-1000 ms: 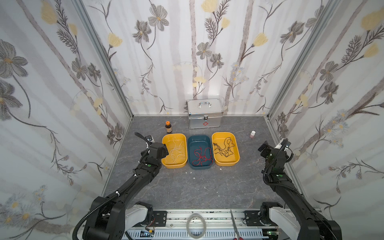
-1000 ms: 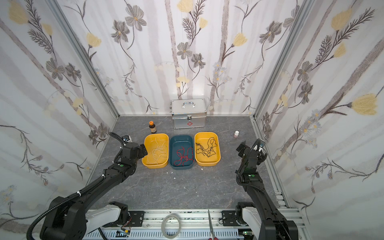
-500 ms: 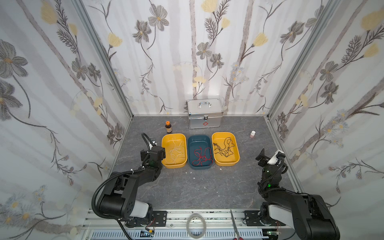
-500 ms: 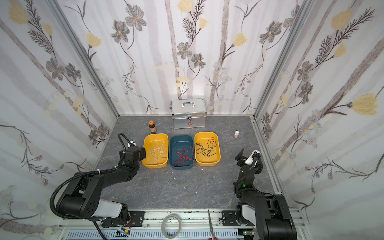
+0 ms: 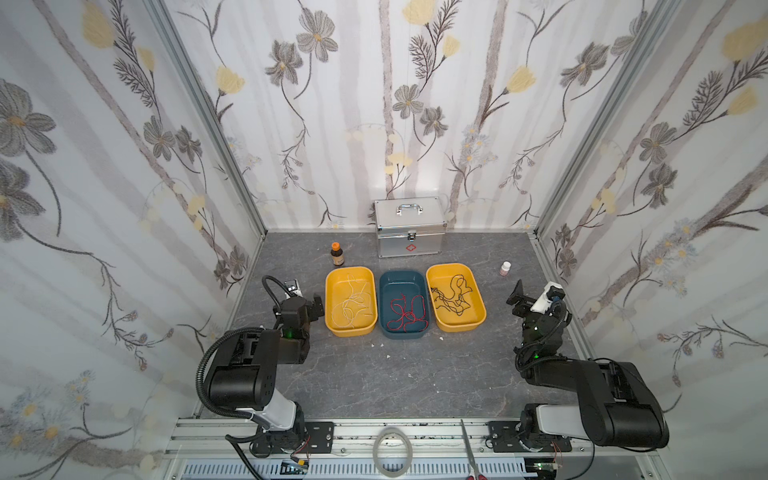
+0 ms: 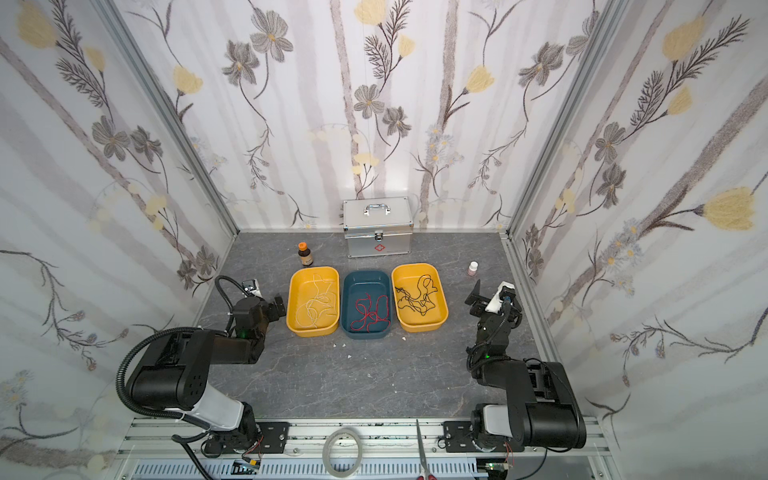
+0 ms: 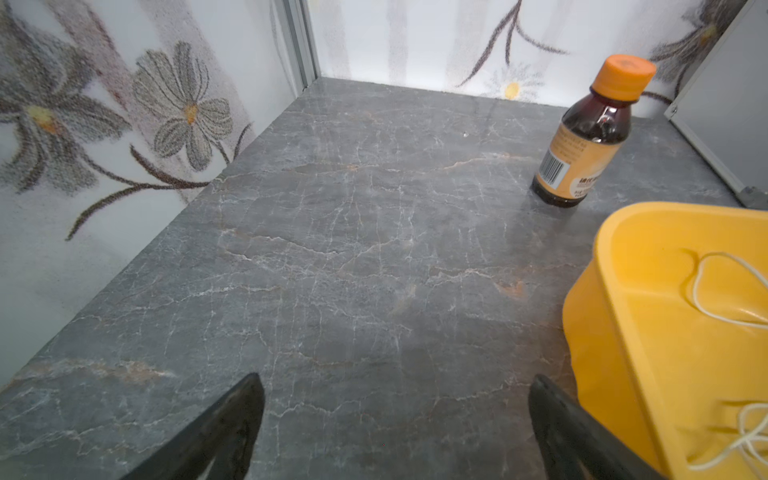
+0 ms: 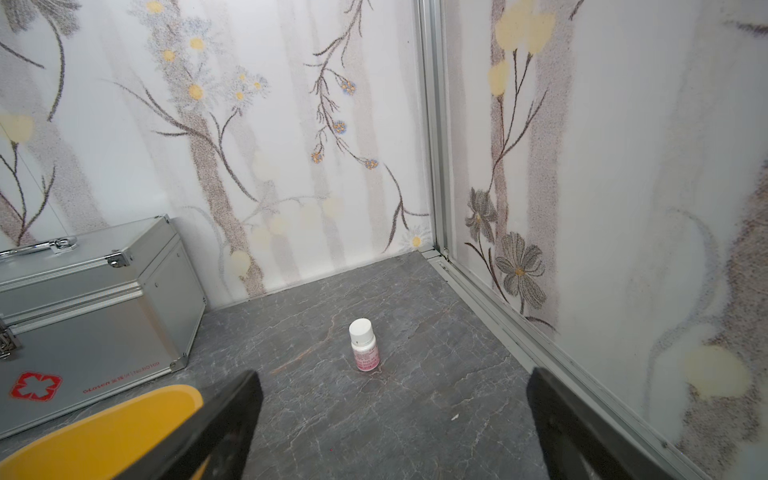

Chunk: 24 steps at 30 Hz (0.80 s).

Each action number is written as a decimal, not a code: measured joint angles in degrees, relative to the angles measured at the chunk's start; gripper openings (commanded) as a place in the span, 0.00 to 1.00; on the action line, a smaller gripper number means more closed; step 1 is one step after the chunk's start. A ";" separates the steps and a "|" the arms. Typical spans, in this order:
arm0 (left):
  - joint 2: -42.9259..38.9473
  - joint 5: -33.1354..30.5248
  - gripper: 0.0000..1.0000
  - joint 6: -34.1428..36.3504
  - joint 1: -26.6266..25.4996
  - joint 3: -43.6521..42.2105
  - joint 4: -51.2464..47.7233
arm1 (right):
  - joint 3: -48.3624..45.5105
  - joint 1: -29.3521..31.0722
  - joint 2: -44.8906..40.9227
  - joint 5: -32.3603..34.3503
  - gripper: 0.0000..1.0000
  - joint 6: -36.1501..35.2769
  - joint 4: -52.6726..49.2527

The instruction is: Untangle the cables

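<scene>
Three trays stand in a row in both top views, each holding one of the cables. A white cable (image 5: 351, 303) lies in the left yellow tray (image 5: 332, 328), a red cable (image 5: 407, 313) in the teal tray (image 5: 384, 332), and a black cable (image 5: 453, 295) in the right yellow tray (image 5: 482, 320). My left gripper (image 5: 305, 300) rests low just left of the left tray, open and empty. In the left wrist view its fingers (image 7: 232, 419) frame bare floor beside that tray (image 7: 623, 332). My right gripper (image 5: 534, 293) stands open and empty, right of the trays, by the wall.
A metal case (image 5: 409, 226) stands at the back wall, with a brown bottle (image 5: 337, 254) behind the left tray. A small white-capped bottle (image 8: 363, 345) stands ahead of the right gripper. A tape ring (image 5: 392, 446) and scissors (image 5: 471, 453) lie on the front rail. Side walls are close to both arms.
Both arms have folded back toward the front rail. The left gripper has drawn back from the left yellow tray's edge to the floor beside it. The right gripper pulled back slightly.
</scene>
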 measured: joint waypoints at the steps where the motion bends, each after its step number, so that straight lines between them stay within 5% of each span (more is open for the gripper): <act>1: 0.00 -0.07 1.00 -0.13 -0.31 0.13 0.00 | -0.02 0.02 0.00 -0.09 1.00 0.00 -0.09; 24: 0.20 -0.68 1.00 -0.17 -1.46 0.37 1.33 | 0.07 0.07 0.15 -0.37 1.00 -0.02 -0.57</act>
